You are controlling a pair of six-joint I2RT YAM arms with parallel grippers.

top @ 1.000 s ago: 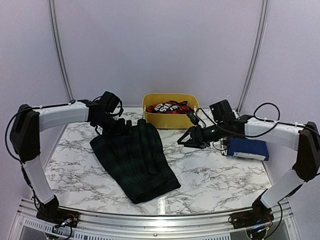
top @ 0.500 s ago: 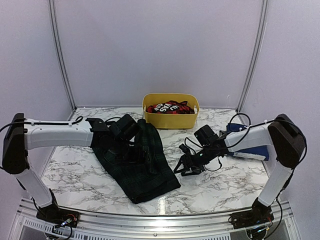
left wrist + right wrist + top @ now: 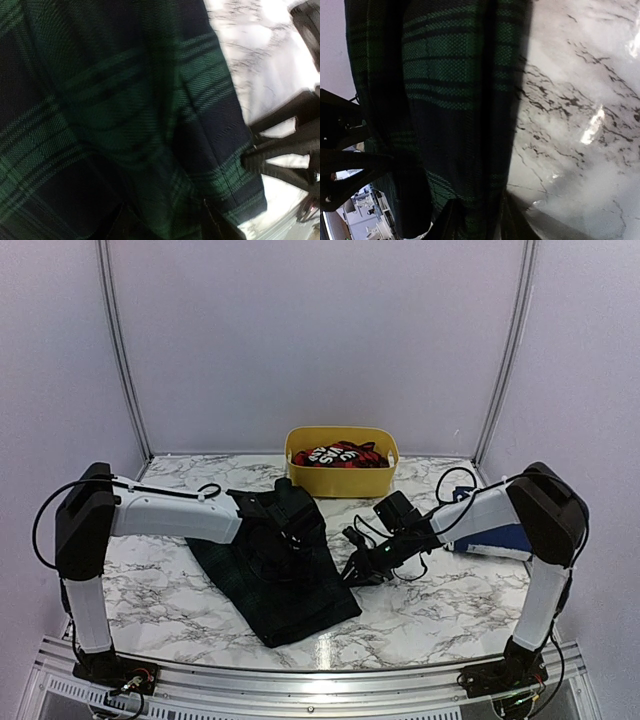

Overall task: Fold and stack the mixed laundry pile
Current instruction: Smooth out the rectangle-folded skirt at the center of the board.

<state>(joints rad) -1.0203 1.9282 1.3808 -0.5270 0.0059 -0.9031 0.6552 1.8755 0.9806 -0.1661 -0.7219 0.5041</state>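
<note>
Tartan garment (image 3: pixel 290 605) darkly masked the fingertips of left claw (image 3: pixel 283 545), so their grip was unclear; green-navy, it lay spread beneath them.

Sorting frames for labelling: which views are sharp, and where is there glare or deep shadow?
Top external: evenly lit, sharp, though the tartan cloth reads nearly black. Left wrist: weave crisp, table washed out and soft at upper right. Right wrist: glare streak on the table, cloth's lower part in dark shadow.
</note>
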